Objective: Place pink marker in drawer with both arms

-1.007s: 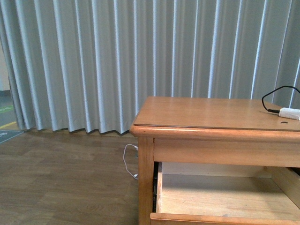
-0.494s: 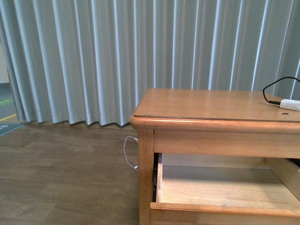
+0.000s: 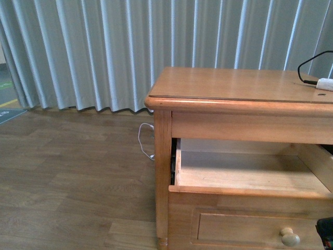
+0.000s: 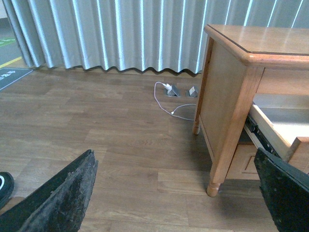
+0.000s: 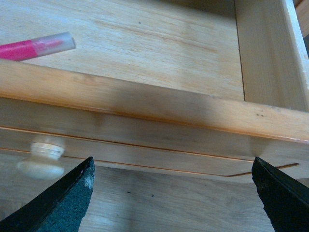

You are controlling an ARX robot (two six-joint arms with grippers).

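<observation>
A pale grey pleated curtain hangs across the whole background, reaching down to a brown wood-plank floor. On that floor stands a honey-brown wooden cabinet whose flat worktop has a rounded front edge. Under the worktop the drawer is pulled out, showing a light wood bottom and a recessed rectangular front panel.

The left end effector hangs over bare floor off the cabinet's left side, its two black fingers spread wide with nothing between them. The right end effector sits just in front of the drawer's front panel, its fingers also spread wide and pinching nothing.

A thin white cable loops on the floor beside the cabinet's left rear leg. Near the worktop's right end lies a white adapter with a black cable arching up from it. A small round pale knob sticks out of the drawer front.

The pink marker lies flat on the drawer's bottom, close behind the front wall and well apart from the side wall seen in the right wrist view. It is slim, with a bright pink barrel and a pale, slightly translucent cap end; its other end is cut off by the picture edge
</observation>
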